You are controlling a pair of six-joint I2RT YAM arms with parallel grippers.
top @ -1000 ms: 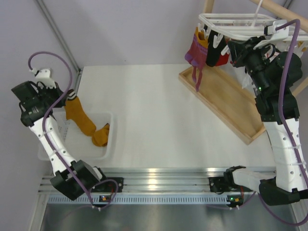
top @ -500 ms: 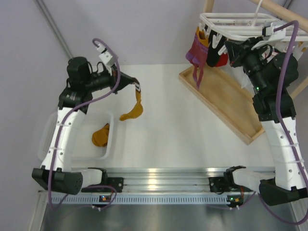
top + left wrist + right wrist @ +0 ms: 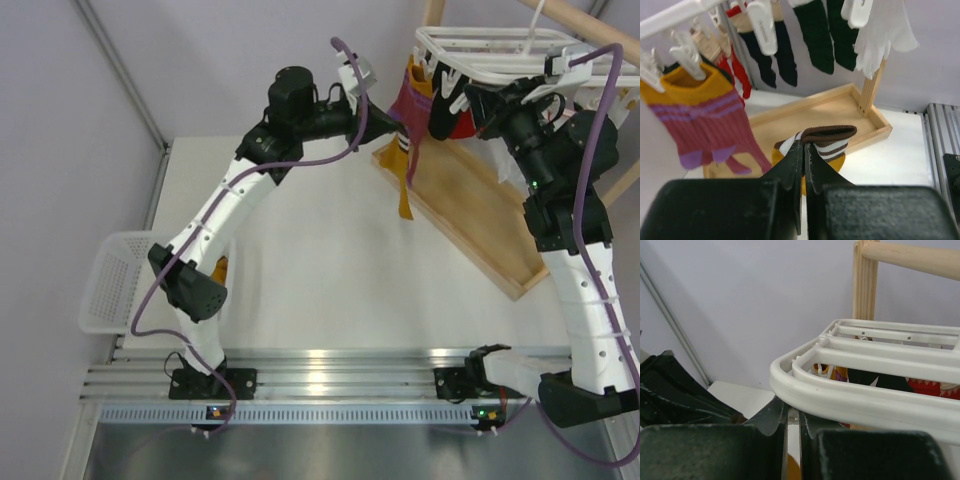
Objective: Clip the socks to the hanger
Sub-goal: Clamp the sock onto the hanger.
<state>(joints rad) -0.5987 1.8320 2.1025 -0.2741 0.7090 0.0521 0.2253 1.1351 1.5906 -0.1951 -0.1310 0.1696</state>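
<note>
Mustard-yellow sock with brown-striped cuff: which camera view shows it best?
Top external: the mustard-yellow sock hangs full length from the left gripper. Left wrist shows only its pinched cuff; right wrist, at most an orange sliver.

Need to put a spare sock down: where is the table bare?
Bare: the middle of the table, between the outstretched left arm and the wooden tray. Crowded: under the hanger, where clipped socks, the right pincer and the left pincer with its yellow sock bunch; the basket fills the left edge.
</note>
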